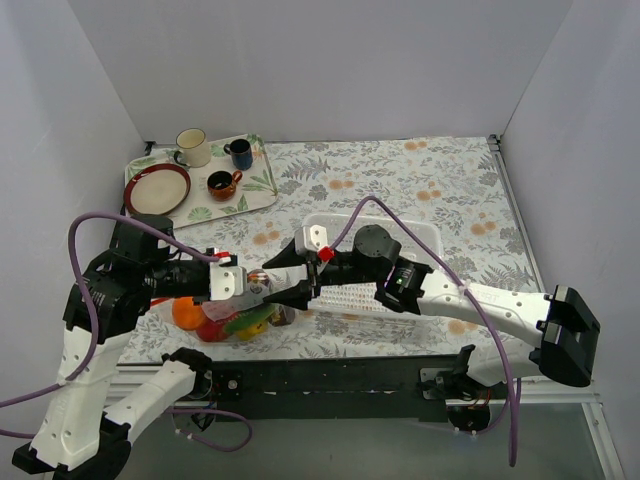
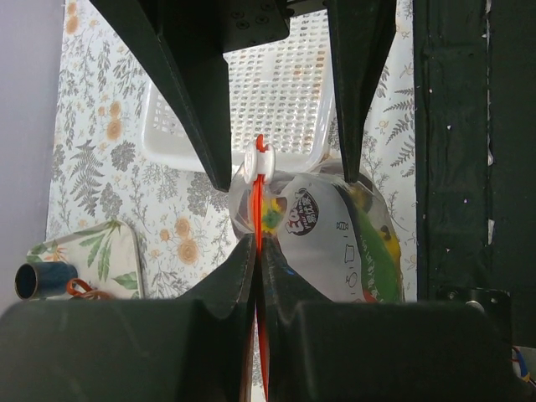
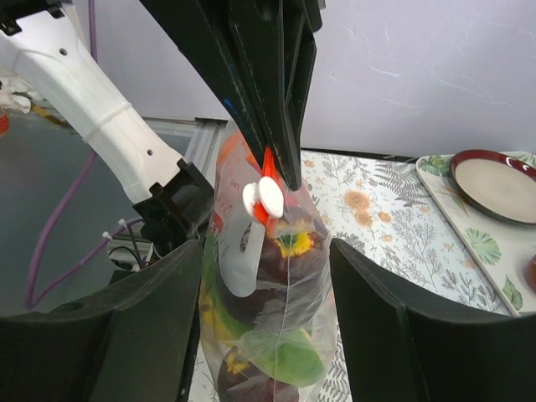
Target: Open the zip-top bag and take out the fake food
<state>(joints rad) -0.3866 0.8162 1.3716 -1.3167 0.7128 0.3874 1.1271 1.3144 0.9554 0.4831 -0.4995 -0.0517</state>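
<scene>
On the floral table point(image 1: 420, 180), left of the white basket point(image 1: 410, 222), I see the clear bag point(image 3: 276, 276) upright near the front edge, with fake fruit point(image 3: 289, 356) inside. My left pincer point(image 2: 255, 243) is clamped tight on its orange zipper strip point(image 2: 259, 209). My right pincer point(image 3: 264, 251) gapes wide, straddling the bag.

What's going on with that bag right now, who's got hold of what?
The left gripper is shut on the orange-red zipper strip of the zip-top bag and holds the bag hanging. The right gripper is open, its fingers on either side of the bag's top by the white slider tab, gripping nothing. The fake food is inside the bag.
</scene>
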